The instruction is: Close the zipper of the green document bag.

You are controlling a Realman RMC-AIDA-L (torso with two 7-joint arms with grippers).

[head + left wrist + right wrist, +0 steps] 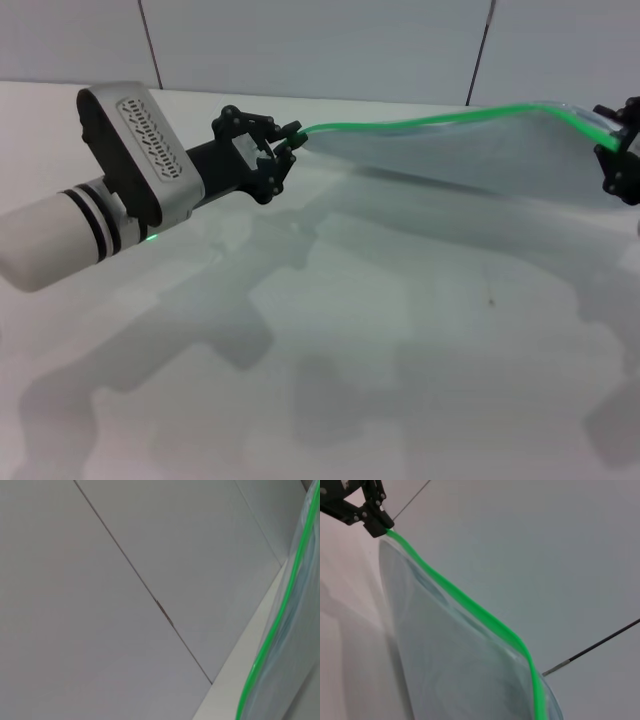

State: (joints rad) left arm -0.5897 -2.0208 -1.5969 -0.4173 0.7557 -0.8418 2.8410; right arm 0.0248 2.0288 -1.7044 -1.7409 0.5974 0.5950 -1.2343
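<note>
head view: document bag (470,150) hangs between grippers; left gripper (287,143) pinches zipper (400,122) end, right gripper (622,150) grips opposite corner.

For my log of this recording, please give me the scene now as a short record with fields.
bag: large flat translucent bluish-grey plastic document bag, held above the white table
zipper: thin bright green plastic zip strip along the bag's upper edge
left gripper: shut on one end of the zip strip
right gripper: at the bag's other end
</note>
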